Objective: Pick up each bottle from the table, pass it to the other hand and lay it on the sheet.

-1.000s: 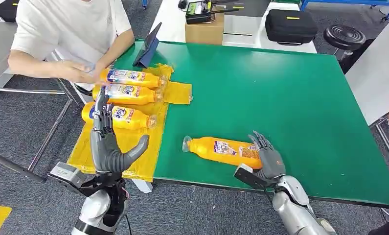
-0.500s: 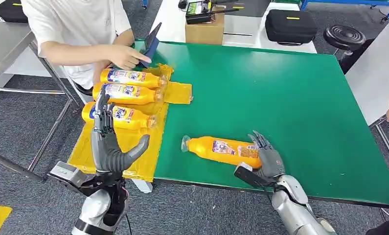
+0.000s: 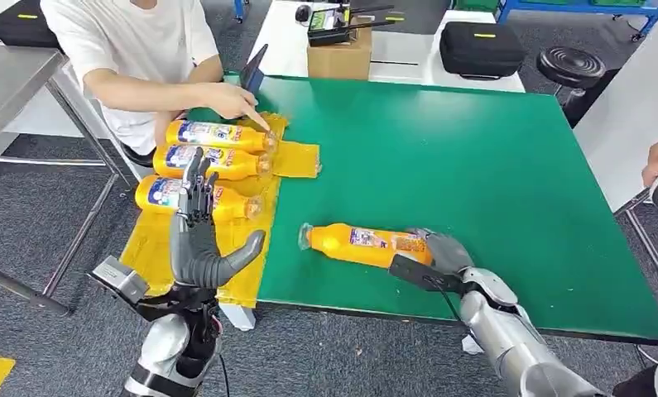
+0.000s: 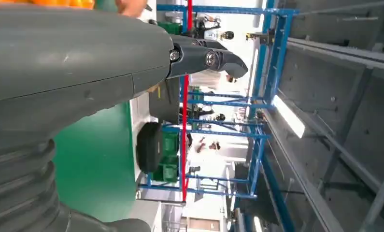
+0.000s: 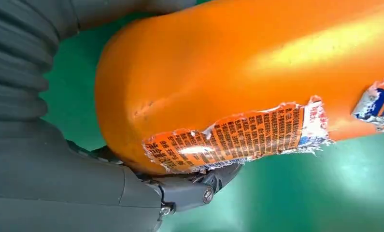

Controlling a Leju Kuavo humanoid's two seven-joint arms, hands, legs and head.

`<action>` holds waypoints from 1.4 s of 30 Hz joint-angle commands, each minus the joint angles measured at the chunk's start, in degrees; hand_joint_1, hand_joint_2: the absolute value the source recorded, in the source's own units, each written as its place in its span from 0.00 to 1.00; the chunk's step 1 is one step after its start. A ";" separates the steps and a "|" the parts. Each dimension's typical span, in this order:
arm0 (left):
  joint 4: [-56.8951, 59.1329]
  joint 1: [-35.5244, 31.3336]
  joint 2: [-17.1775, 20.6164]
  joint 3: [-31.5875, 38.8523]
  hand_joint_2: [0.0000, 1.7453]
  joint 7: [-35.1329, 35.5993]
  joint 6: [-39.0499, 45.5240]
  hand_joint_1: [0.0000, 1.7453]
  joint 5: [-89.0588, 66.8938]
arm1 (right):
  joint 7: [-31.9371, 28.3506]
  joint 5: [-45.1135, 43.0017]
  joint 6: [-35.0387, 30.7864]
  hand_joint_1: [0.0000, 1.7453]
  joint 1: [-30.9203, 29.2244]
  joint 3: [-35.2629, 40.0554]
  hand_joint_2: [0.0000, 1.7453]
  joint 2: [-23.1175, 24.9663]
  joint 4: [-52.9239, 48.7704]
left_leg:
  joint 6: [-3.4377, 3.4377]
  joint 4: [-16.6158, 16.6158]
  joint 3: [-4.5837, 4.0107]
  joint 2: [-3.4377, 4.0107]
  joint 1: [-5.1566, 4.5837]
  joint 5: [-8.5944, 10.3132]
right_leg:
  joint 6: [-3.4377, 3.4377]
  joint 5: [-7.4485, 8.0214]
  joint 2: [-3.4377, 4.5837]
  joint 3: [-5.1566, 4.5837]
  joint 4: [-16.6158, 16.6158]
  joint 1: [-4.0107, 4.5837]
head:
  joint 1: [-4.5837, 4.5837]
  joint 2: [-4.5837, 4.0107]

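Head view: four orange bottles in all. Three lie side by side on the yellow sheet [image 3: 180,248] at the desk's [image 3: 474,165] left edge: far bottle [image 3: 218,135], middle bottle [image 3: 209,162], near bottle [image 3: 170,195]. The fourth bottle [image 3: 365,246] lies on its side on the green desk near the front edge, cap end toward the sheet, torn label on top. Right hand [image 3: 445,252] is at its base, fingers wrapped around that end. Left hand [image 3: 199,240] is upright over the sheet, fingers spread, holding nothing. A person's hand [image 3: 230,99] touches the far bottle. Left wrist view: left hand [image 4: 83,72] with thumb extended, nothing held. Right wrist view: fourth bottle [image 5: 248,82] orange, base dented, label peeling; right hand's fingers [image 5: 190,191] curl under it.
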 commanded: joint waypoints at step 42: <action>18.55 6.89 2.82 -9.01 1.00 4.37 -18.59 0.00 15.49 | -18.79 -43.53 -6.12 1.00 27.46 -10.88 1.00 10.41 -49.58 | 0.05 -0.10 -0.77 -0.54 0.03 0.02 | 0.13 -0.21 -0.51 0.17 -0.02 0.01 | -0.02 0.00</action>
